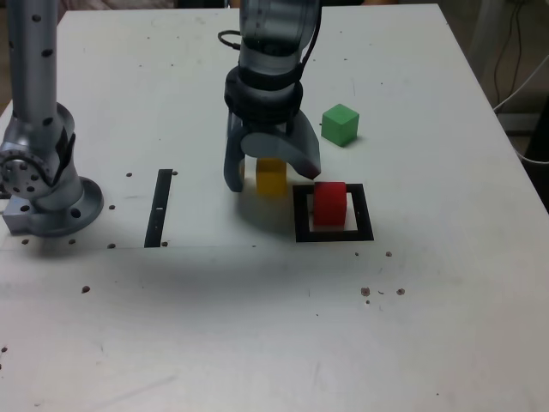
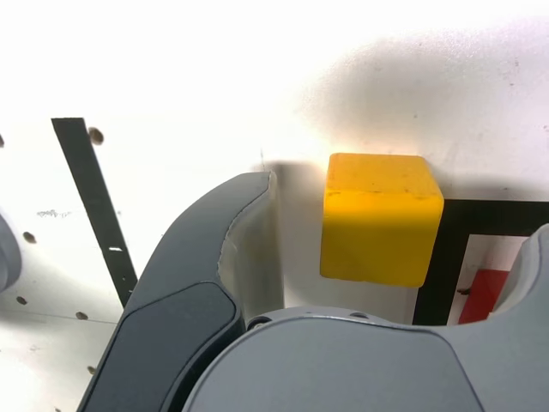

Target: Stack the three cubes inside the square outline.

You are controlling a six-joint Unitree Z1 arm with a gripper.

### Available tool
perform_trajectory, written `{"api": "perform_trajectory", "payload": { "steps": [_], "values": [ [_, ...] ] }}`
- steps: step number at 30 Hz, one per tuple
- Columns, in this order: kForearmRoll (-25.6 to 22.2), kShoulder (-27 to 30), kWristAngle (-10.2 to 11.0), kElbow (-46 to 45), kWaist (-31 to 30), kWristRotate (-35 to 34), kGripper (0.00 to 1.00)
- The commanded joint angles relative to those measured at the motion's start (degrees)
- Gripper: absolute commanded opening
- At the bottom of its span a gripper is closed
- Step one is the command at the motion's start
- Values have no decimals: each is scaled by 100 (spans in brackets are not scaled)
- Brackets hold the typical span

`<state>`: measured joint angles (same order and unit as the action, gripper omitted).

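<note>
A: White table (image 1: 429, 326), a few small holes and specks in it, cables off past the far edge on the exterior view's right. The working arm's own grey base (image 1: 43, 184) sits on the exterior view's left. Narrow black strip (image 1: 159, 208) lies near it, not part of the task.

B: Gripper?

A: Gripper (image 1: 273, 176) points down, jaws spread wide, nothing held. It straddles the yellow cube (image 1: 271, 177). The wrist view shows a gap between the one finger (image 2: 232, 249) clearly in sight and the cube face, so no contact on that side.

B: Other cubes?

A: Red cube (image 1: 329, 204) sits inside the square outline (image 1: 334, 233), towards its near side. Green cube (image 1: 340, 124) is further back on the table, well apart from both. Yellow is just beside the outline's border on the exterior view's left, still on the table.

B: So first layer placed, yellow next. Risks?

A: My read: yellow is close to the outline and red. The finger on that side is near the red cube, so closing or descending off-centre could nudge red out of place. The cube also looks off-centre between the jaws in the wrist view, so closing could push it sideways or twist it, and a skewed grip means a skewed stack.

B: Anything else?

A: Releasing yellow off-centre on red could topple it.
</note>
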<state>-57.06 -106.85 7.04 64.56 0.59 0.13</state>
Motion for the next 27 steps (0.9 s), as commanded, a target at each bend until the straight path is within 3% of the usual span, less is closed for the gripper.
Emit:
{"api": "perform_trajectory", "payload": {
  "steps": [1,9,15,24,27],
  "values": [
    [81,36,39,-66,120,-5,88],
    [145,40,114,-146,382,32,68],
    [171,47,-10,-222,398,52,50],
    [227,66,-230,-275,381,191,49],
    [285,65,-252,-281,381,229,43]
  ]
}}
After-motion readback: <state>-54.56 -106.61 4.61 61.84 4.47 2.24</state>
